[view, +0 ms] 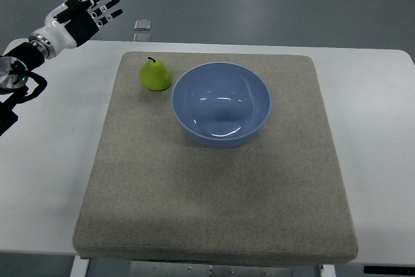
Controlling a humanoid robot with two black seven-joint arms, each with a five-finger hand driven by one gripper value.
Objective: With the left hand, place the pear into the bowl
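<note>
While one green pear (155, 75) stands upright on the grey mat (214, 192), it is just beside the left rim of the single blue bowl (221, 103), and the bowl holds nothing. Both are on the far half of the mat; the near half is bare, and white table (45, 180) shows on each side. One left hand (84, 11) hovers at the far left corner, well apart from the pear, its fingers stretched out and holding nothing. One small square thing (143, 24) lies on the floor beyond the table. No writing can be read.
</note>
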